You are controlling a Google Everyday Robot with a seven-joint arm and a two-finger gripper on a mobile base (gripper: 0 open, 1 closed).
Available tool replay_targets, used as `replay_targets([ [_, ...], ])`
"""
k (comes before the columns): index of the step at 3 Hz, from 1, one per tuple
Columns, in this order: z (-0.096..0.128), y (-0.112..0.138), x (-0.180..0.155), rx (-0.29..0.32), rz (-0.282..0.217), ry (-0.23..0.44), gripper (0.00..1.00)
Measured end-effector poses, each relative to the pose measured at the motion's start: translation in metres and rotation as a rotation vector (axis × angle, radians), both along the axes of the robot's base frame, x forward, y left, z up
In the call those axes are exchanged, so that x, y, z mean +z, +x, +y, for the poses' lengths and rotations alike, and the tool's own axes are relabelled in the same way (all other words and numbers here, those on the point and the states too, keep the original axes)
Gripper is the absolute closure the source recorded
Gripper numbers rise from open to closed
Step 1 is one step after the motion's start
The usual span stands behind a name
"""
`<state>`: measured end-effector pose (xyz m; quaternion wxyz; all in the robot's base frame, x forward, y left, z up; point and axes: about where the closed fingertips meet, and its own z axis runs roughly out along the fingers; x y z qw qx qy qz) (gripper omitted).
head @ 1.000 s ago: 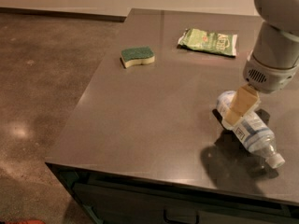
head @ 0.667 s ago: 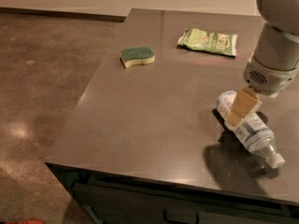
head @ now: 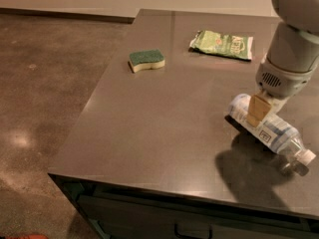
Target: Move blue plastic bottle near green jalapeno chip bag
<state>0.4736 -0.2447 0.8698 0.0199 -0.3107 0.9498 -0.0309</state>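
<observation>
The blue plastic bottle lies on its side at the right of the dark table, its white cap pointing to the front right. My gripper is down on the bottle's thick end, hanging from the grey arm above it. The green jalapeno chip bag lies flat at the back of the table, well behind the bottle and apart from it.
A yellow sponge with a dark green top lies at the back left of the table. The table's front edge and left edge drop to a brown polished floor.
</observation>
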Motion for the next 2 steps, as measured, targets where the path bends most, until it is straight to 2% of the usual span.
replay_targets([
  [1, 0.010, 0.019, 0.008, 0.032, -0.021, 0.004, 0.85],
  [2, 0.028, 0.052, 0.019, 0.085, -0.059, 0.003, 1.00],
])
